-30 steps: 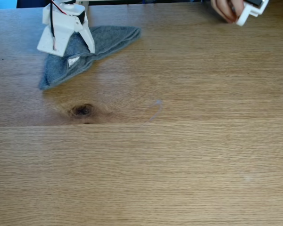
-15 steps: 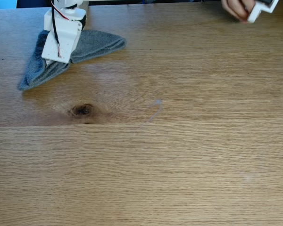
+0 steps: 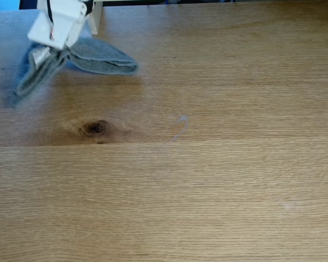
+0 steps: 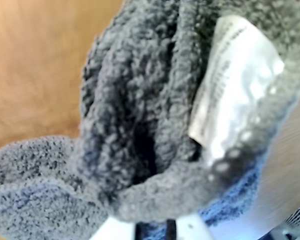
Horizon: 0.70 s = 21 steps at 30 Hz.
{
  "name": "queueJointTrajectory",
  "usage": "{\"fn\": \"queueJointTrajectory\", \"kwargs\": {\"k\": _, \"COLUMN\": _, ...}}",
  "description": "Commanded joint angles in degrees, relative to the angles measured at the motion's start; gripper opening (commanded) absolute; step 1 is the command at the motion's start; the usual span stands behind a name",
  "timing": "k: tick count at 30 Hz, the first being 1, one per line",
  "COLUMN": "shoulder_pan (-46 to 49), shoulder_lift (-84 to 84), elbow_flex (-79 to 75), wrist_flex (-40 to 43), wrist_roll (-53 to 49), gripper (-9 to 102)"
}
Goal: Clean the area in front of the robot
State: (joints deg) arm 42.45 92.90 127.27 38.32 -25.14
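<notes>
so the robot (image 3: 57, 24) has its pincer (image 3: 44, 57) clamped on the bunched grey cloth (image 3: 98, 57), white tag (image 4: 235, 85) right by the jaws, with the oak tabletop (image 3: 208, 180) just underneath it.

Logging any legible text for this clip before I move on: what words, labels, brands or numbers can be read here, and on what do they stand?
Nothing can be read.
White care tag sewn on the grey cloth: faint print lines in the wrist view, too blurred to read.
Gripper, arm and tabletop in the fixed view: no text visible.
</notes>
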Motion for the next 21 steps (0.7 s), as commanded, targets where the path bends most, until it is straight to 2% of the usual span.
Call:
{"fn": "queueJointTrajectory", "kwargs": {"k": 1, "shoulder_pan": -2.2, "shoulder_lift": 11.6, "elbow_flex": -1.1, "wrist_flex": 1.9, "wrist_roll": -0.1, "gripper": 0}}
{"fn": "queueJointTrajectory", "kwargs": {"k": 9, "shoulder_pan": -13.8, "shoulder_lift": 20.9, "elbow_flex": -0.4, "wrist_flex": 4.2, "wrist_roll": 3.5, "gripper": 0}}
{"fn": "queueJointTrajectory", "kwargs": {"k": 16, "shoulder_pan": -36.8, "shoulder_lift": 27.1, "elbow_flex": -0.1, "wrist_flex": 11.1, "wrist_roll": 11.6, "gripper": 0}}
{"fn": "queueJointTrajectory", "kwargs": {"k": 21, "shoulder_pan": -49.3, "shoulder_lift": 20.0, "elbow_flex": -1.0, "wrist_flex": 9.2, "wrist_roll": 16.2, "gripper": 0}}
